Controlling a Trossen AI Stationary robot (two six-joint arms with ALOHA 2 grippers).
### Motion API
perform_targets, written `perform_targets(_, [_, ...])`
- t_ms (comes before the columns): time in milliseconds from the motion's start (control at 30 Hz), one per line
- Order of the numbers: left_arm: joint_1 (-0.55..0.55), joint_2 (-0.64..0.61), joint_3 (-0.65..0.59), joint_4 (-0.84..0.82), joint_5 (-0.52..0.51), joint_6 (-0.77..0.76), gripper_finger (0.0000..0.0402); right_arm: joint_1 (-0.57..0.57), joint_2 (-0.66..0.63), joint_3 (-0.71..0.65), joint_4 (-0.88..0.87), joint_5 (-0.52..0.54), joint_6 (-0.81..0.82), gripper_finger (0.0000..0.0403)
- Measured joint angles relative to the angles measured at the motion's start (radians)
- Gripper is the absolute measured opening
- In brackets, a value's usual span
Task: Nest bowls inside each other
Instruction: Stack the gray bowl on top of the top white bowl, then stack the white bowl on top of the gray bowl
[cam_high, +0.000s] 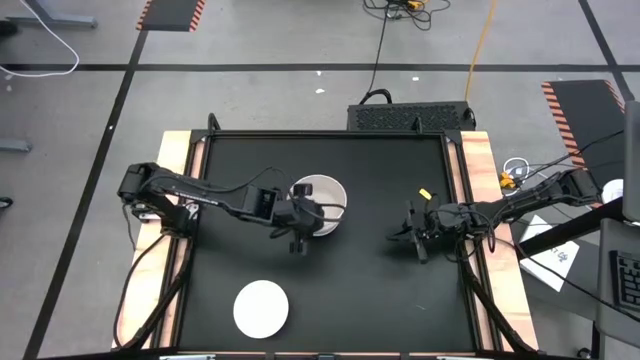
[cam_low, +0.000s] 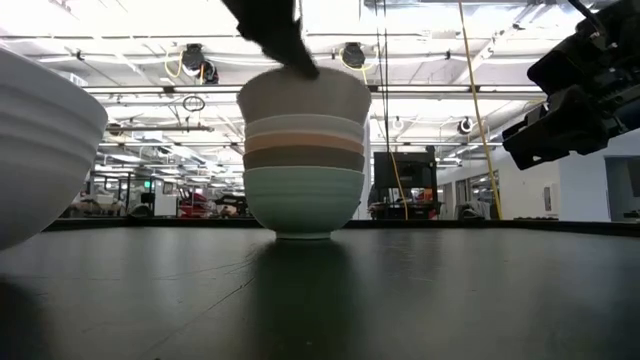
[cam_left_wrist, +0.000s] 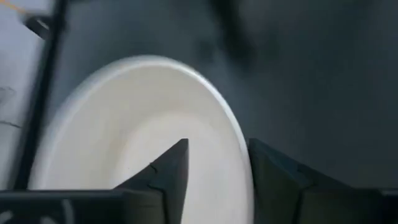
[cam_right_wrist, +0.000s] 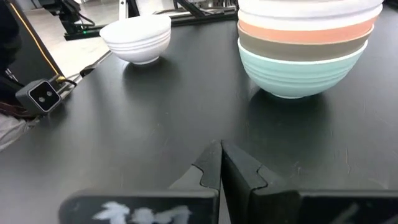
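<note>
White ceramic tops the nested stack at mid-table in the high view, the left gripper at its rim, one loose white bowl waiting near the front edge. Low view: mint, olive, salmon, pale layers sit level. Left wrist view: jaws spread, straddling the top bowl's wall; lifting off crooked could drag it askew. Right wrist view: right gripper, jaws pressed together, idles beside the stack.
</note>
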Motion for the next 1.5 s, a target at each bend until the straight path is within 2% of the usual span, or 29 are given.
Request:
perform_targets(167, [0.000, -0.092, 0.000, 0.020, -0.062, 0.039, 0.0206, 0.000, 0.011, 0.000, 0.012, 0.000, 0.000, 0.0000])
perform_targets(367, [-0.001, -0.243, -0.012, 0.014, -0.025, 0.038, 0.0241, 0.000, 0.035, 0.000, 0.050, 0.000, 0.000, 0.0000])
perform_targets(533, [-0.002, -0.320, -0.065, 0.031, 0.014, 0.013, 0.0257, 0.000, 0.050, -0.001, 0.065, 0.000, 0.000, 0.0000])
perform_targets(733, [-0.009, -0.416, -0.190, 0.045, -0.046, -0.022, 0.0260, 0.000, 0.068, -0.001, 0.093, 0.000, 0.000, 0.0000])
perform_targets(867, [-0.008, -0.516, -0.326, 0.047, -0.151, -0.074, 0.0260, 0.000, 0.081, -0.001, 0.105, 0.000, 0.001, 0.0000])
perform_targets(1000, [-0.012, -0.693, -0.517, 0.098, -0.214, -0.162, 0.0260, 0.000, 0.096, -0.001, 0.104, 0.000, 0.003, 0.0000])
perform_targets(1167, [-0.013, -0.956, -0.820, 0.323, -0.198, -0.226, 0.0260, 0.000, 0.117, -0.001, 0.147, 0.000, 0.000, 0.0000])
perform_targets(1267, [-0.013, -1.077, -0.973, 0.420, -0.155, -0.250, 0.0254, 0.000, 0.124, -0.001, 0.162, 0.000, -0.005, 0.0000])
perform_targets(1400, [-0.013, -1.183, -1.121, 0.529, -0.076, -0.278, 0.0217, 0.000, 0.126, -0.001, 0.171, 0.000, -0.003, 0.0000])
perform_targets(1500, [-0.013, -1.242, -1.212, 0.612, -0.072, -0.263, 0.0182, 0.000, 0.126, -0.001, 0.172, 0.000, -0.001, 0.0000])
